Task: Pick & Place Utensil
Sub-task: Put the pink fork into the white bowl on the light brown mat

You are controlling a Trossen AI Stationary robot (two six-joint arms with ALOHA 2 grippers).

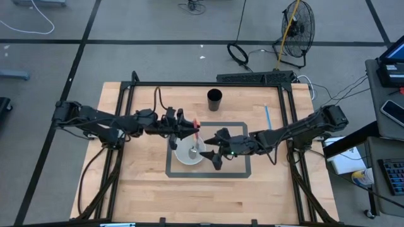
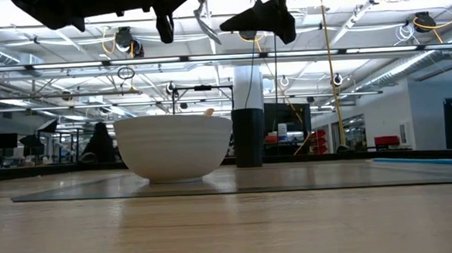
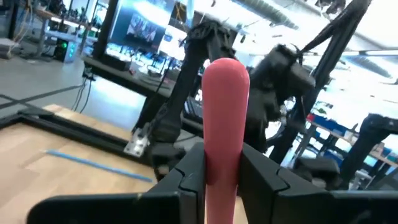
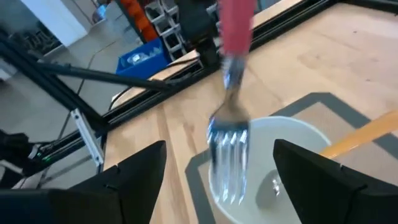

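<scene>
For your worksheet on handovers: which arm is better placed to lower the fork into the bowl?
Left. Its tool grips the fork by the red handle above the bowl; the right tool is open, holding nothing.

No readable text or labels, though distant screens look blurred

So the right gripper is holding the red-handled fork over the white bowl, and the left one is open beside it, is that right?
Wrong way round: the left gripper holds the red-handled fork over the white bowl, as the left wrist view shows. The right gripper is open beside it.
</scene>
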